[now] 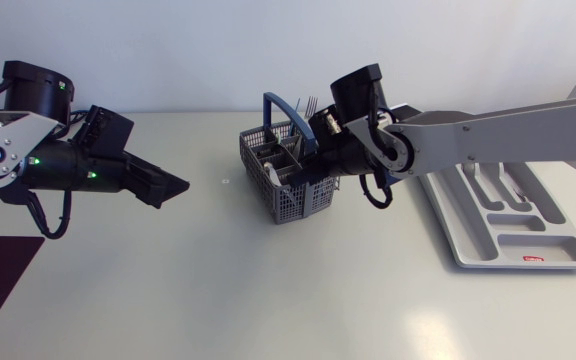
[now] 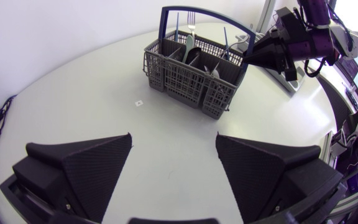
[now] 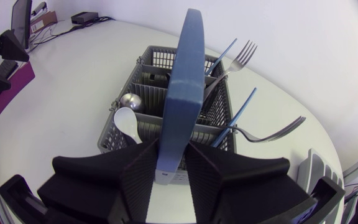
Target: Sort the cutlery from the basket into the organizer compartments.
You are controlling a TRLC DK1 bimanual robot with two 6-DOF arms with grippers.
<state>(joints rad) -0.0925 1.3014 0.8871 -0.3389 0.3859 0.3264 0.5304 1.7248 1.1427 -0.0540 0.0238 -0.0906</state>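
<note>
1. The basket [image 1: 286, 182] stood near the middle of the desk [image 1: 268, 290], with the organizer [image 1: 528, 245] lying near it on the right arm's side; no cutlery was seen in the organizer's compartments
2. All the cutlery in view was in the basket: two forks [image 3: 244, 55], blue-handled pieces [image 3: 242, 109], a white spoon [image 3: 128, 121] and a round metal piece [image 3: 131, 101], standing or leaning in the cells
3. The right gripper [image 3: 171, 154] was over the basket with its fingers nearly closed, one against each face of the blue handle [image 3: 184, 74]; it had hold of the handle, not of any cutlery
4. The left gripper [image 2: 173, 140] hung above bare desk, well apart from the basket, with its fingers spread wide and holding nothing
5. Judgement: sorting had not begun; the step in hand looked to be steadying or repositioning the basket by its handle
6. Next move, as judged: shift the basket closer to the organizer or let go of the handle, then take one piece by its upright end; the forks leaning towards the organizer looked easiest to reach, and the handle hoop would obstruct a straight descent
</note>
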